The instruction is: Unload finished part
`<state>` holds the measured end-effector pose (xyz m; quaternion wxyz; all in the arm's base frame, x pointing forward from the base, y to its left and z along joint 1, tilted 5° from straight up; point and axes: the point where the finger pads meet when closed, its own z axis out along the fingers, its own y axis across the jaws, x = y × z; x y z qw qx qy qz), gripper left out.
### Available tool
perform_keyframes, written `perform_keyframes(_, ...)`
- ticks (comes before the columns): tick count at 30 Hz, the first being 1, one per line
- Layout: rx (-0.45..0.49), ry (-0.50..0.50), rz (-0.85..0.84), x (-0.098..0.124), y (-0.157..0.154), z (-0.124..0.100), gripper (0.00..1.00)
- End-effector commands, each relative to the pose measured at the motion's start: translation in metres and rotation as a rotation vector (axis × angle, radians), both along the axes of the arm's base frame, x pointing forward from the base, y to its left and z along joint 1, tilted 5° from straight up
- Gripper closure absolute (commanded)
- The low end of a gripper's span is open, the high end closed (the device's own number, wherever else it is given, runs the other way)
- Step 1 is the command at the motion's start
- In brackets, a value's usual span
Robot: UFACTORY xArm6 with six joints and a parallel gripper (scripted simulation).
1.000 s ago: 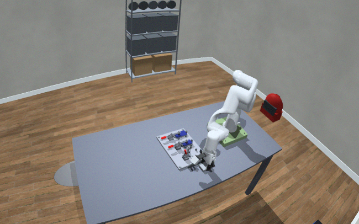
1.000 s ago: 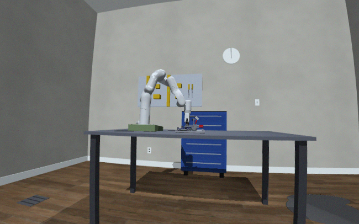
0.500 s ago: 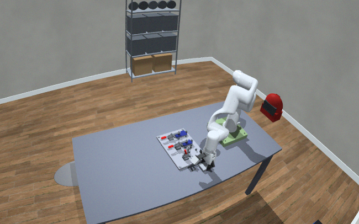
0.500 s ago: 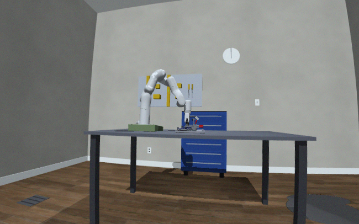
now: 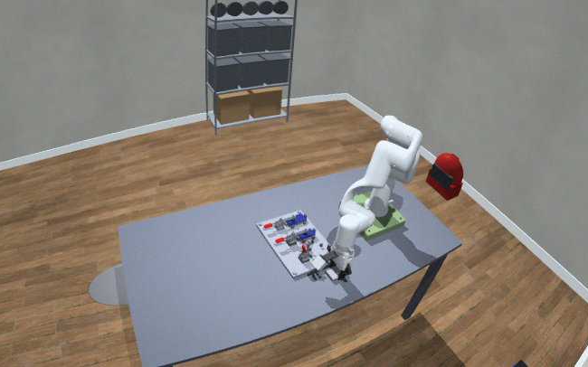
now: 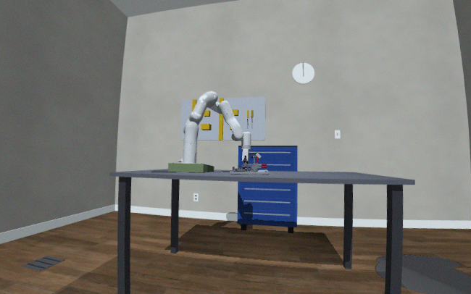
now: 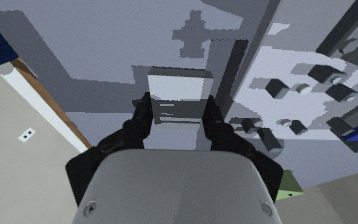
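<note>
Top: gripper (image 5: 339,272) clamped on the finished part (image 5: 328,268), at fixture plate's (image 5: 274,248) near corner, over the table (image 5: 205,291). Exterior: too small to tell. Wrist: part crosswise between the fingers, squarely gripped.

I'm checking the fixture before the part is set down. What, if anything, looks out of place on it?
One thing differs. The two blue blanks sit in their nests with red clamp handles lying low, while the third clamp handle stands upright, its nest vacated. The grey finished part is held in the gripper jaws beside the plate. That fits the task.
</note>
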<state>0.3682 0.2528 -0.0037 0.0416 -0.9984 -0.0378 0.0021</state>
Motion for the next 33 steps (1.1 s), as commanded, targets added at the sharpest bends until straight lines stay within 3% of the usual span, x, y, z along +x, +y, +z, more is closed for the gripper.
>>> perform_keyframes(1, 0.002, -0.004, 0.0, 0.0014, 0.0009, 0.0001, 1.0)
perform_keyframes(28, 0.002, -0.004, 0.0, 0.0014, 0.0011, -0.0017, 1.0)
perform_keyframes(29, 0.002, -0.004, 0.0, 0.0014, 0.0011, -0.0017, 0.05)
perform_keyframes(33, 0.002, -0.003, 0.0, 0.0013, 0.0011, -0.0018, 0.05)
